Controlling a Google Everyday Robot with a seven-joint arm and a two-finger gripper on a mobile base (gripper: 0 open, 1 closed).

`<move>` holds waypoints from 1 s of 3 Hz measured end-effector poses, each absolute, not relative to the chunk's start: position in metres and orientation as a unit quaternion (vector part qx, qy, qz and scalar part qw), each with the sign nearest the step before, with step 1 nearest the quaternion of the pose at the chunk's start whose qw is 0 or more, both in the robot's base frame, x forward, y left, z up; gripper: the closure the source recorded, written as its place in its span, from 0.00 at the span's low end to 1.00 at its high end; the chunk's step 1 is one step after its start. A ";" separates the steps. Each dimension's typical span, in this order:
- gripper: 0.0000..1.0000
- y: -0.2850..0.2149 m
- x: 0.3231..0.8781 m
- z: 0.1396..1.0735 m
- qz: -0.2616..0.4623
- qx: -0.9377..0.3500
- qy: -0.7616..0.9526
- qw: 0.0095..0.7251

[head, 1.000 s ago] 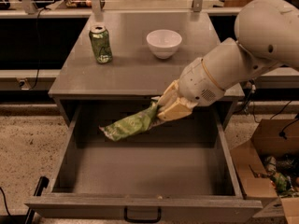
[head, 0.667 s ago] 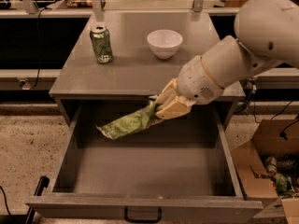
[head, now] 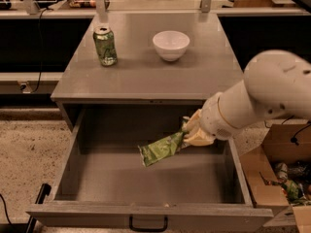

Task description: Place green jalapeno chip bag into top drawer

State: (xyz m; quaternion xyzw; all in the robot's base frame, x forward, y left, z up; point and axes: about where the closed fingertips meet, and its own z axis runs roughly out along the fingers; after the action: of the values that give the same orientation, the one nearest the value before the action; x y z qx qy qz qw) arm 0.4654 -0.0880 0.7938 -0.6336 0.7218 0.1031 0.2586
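Note:
The green jalapeno chip bag (head: 162,149) is a crinkly light-green foil bag held in the air over the inside of the top drawer (head: 146,211). The drawer is pulled fully open, grey, with a black pull handle (head: 148,225) on its front. My gripper (head: 190,134) is shut on the bag's right end, above the drawer's right half. The bag hangs down to the left from the gripper, its free end low over the drawer floor.
On the grey cabinet top (head: 146,76) stand a green drink can (head: 105,45) at the back left and a white bowl (head: 171,44) at the back middle. An open cardboard box (head: 279,171) with items stands on the floor to the right.
The view has not shifted, and the drawer shows as before. My arm has lowered, and the bag with it hangs deeper inside the drawer, still in my grip.

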 end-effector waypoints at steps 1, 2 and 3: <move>1.00 -0.116 0.479 0.754 0.067 -0.609 0.736 0.287; 0.84 -0.122 0.503 0.730 0.055 -0.601 0.730 0.322; 0.60 -0.122 0.508 0.727 0.052 -0.599 0.728 0.329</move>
State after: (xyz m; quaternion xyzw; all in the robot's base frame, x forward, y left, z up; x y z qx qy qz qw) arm 0.5082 -0.1215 0.7268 -0.5995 0.7278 0.0521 0.3290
